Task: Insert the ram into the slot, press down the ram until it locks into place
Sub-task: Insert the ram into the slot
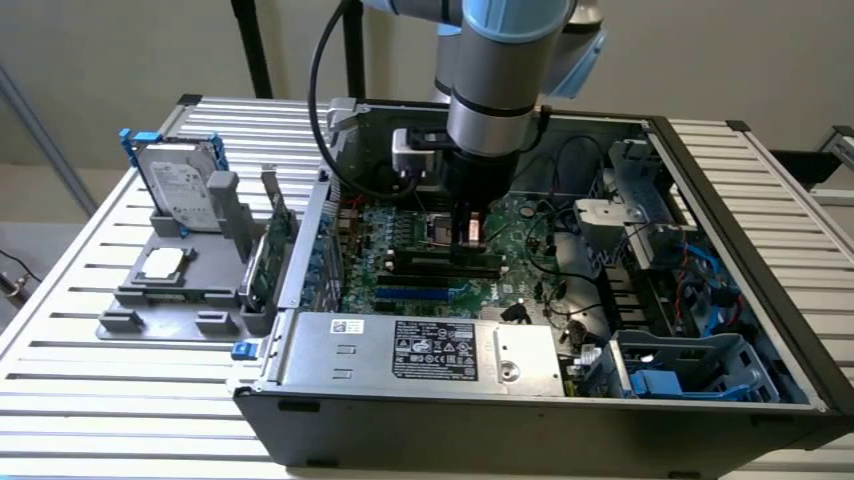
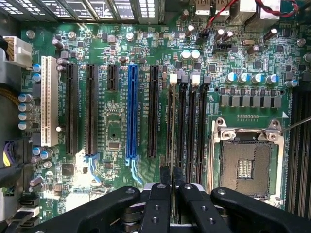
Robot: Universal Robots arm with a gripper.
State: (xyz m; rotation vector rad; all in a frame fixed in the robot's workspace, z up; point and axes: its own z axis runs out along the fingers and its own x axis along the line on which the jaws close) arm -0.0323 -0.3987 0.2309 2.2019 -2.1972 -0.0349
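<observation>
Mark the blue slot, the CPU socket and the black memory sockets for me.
blue slot [image 2: 132, 111], wrist view, middle of its length.
CPU socket [image 2: 245, 167], wrist view, centre of its contact field.
memory sockets [image 2: 202, 131], wrist view, black body of the one beside the CPU socket.
</observation>
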